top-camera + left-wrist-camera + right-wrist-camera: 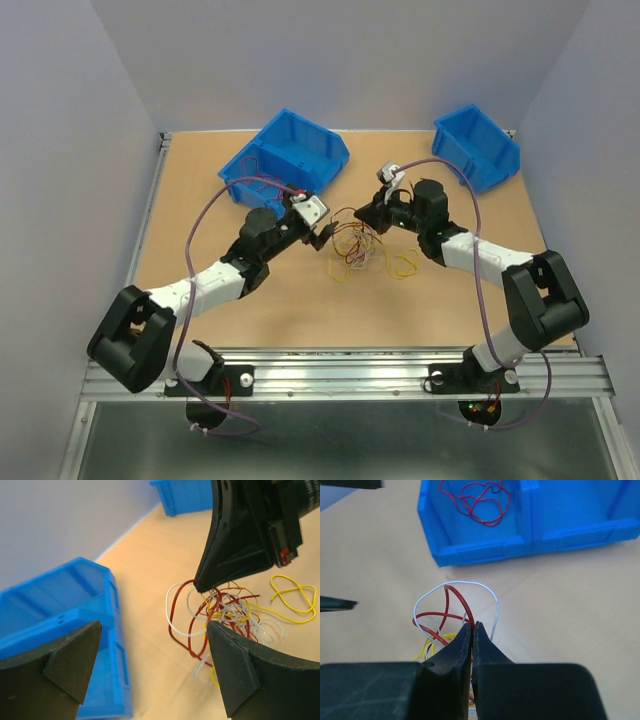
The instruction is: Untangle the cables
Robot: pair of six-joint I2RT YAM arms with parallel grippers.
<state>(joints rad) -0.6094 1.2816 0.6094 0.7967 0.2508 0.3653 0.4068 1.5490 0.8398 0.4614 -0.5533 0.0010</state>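
The cables point(357, 250) lie bunched in red, yellow and white at the table's middle. My right gripper point(360, 221) is at the top of the bunch. In the right wrist view it point(472, 626) is shut on a red cable point(459, 600) that loops up with a white one. My left gripper point(322, 236) is open just left of the bunch. In the left wrist view its fingers point(235, 665) stand wide apart with nothing between them, the cables point(220, 612) beside the right finger. One yellow cable point(404, 264) trails out of the bunch at the right.
A blue bin point(285, 160) stands behind the left gripper; a red cable point(477, 500) lies inside it. A second blue bin point(478, 145) stands at the back right. Grey walls close the table's sides and back.
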